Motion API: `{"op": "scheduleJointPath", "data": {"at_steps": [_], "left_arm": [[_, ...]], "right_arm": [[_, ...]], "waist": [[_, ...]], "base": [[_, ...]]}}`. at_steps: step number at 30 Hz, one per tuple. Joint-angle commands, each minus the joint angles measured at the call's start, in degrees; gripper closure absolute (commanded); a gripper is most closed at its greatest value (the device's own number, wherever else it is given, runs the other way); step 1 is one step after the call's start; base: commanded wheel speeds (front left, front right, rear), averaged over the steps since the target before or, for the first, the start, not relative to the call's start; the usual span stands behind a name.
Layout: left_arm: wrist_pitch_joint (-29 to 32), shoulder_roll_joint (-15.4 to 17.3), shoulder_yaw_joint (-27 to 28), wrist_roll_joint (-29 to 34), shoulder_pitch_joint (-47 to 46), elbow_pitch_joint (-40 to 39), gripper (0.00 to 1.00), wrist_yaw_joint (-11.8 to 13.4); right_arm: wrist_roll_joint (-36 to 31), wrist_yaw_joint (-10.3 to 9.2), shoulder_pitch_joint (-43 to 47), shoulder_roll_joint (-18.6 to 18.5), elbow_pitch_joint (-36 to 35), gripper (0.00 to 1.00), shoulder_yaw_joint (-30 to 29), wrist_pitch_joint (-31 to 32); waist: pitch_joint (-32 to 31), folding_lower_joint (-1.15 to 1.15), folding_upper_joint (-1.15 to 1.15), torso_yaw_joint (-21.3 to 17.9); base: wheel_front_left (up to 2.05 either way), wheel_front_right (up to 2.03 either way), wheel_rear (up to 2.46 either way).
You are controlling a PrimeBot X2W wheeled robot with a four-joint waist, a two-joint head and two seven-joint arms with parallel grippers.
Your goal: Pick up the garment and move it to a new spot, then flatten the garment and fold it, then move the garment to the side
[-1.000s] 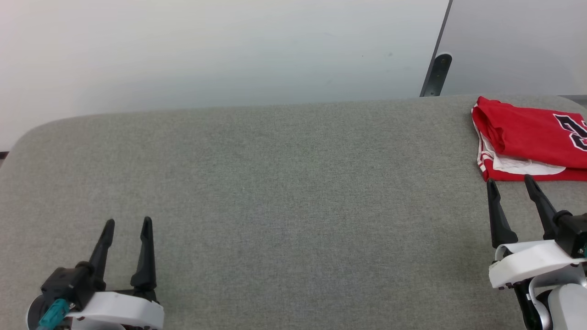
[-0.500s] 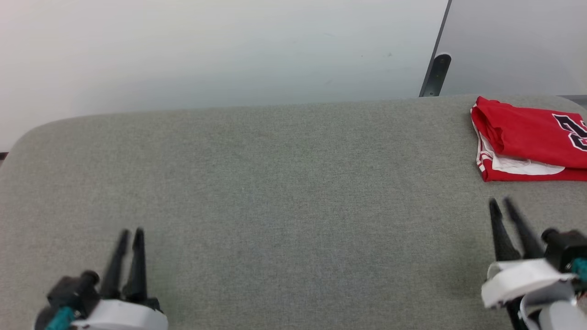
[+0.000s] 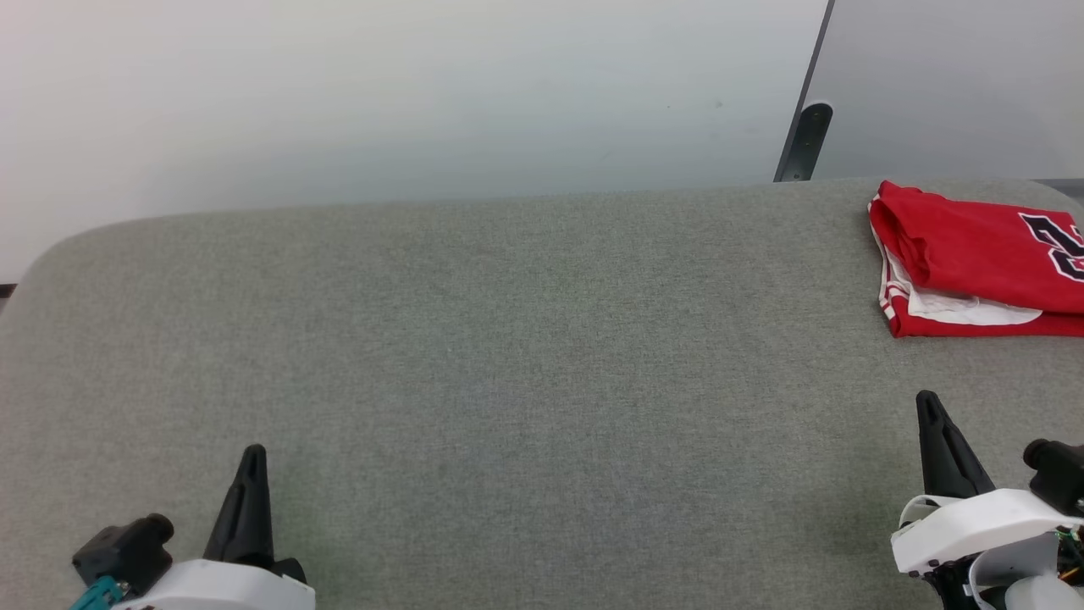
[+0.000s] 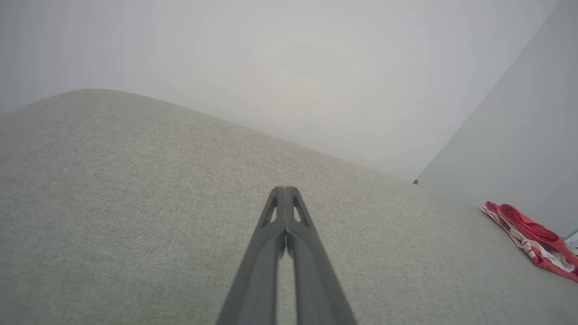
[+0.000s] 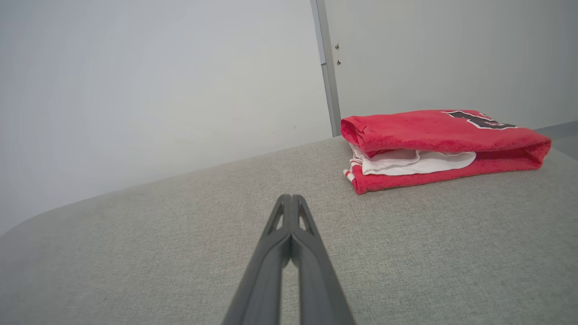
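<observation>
The garment (image 3: pixel 982 258) is a red jersey, folded into a flat bundle with white cloth and striped trim showing at its open edge and a black print on top. It lies at the far right of the grey surface (image 3: pixel 525 356); the right wrist view shows the garment (image 5: pixel 433 149) ahead and to the right, and the left wrist view shows it (image 4: pixel 533 239) far off at the right. My right gripper (image 3: pixel 927 400) is shut and empty, near the front edge, a short way in front of the garment. My left gripper (image 3: pixel 252 451) is shut and empty at the lower left.
A pale wall stands behind the grey surface, whose back edge curves down at the left corner. A dark bracket (image 3: pixel 804 140) on a wall seam sits just behind the surface, left of the garment.
Both grippers have gone from open to shut with nothing between their fingers, and both have drawn back toward the front edge. The garment has not moved.
</observation>
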Motion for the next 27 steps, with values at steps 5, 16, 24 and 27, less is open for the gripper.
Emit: {"op": "scheduleJointPath", "data": {"at_steps": [5, 16, 24, 27], "left_arm": [[1.4, -0.1, 0.4, -5.8, -1.7, -0.5, 1.00, 0.0], [4.0, -1.0, 0.6, -15.0, -2.3, -0.2, 1.00, 0.0], [5.7, -1.5, 0.7, -21.0, -2.7, 0.0, 1.00, -0.1], [6.3, -1.7, 0.8, -23.1, -2.8, 0.1, 1.00, -0.1]], "right_arm": [[6.3, -0.01, -0.2, 0.3, -1.6, 1.00, -0.6, 1.4], [16.2, -0.01, 0.5, 1.1, -2.5, 1.00, -1.4, 3.8], [22.6, -0.01, 0.8, 1.6, -3.0, 1.00, -1.8, 5.5], [25.0, -0.02, 1.0, 1.8, -3.2, 1.00, -2.0, 6.1]], "waist": [[-0.1, 0.00, 0.00, 0.0], [-0.3, 0.00, 0.00, 0.1], [-0.5, 0.00, 0.00, 0.1], [-0.6, 0.00, 0.00, 0.1]], "base": [[0.00, 0.00, 0.00], [0.00, 0.00, 0.00], [0.00, 0.00, 0.00], [0.00, 0.00, 0.00]]}}
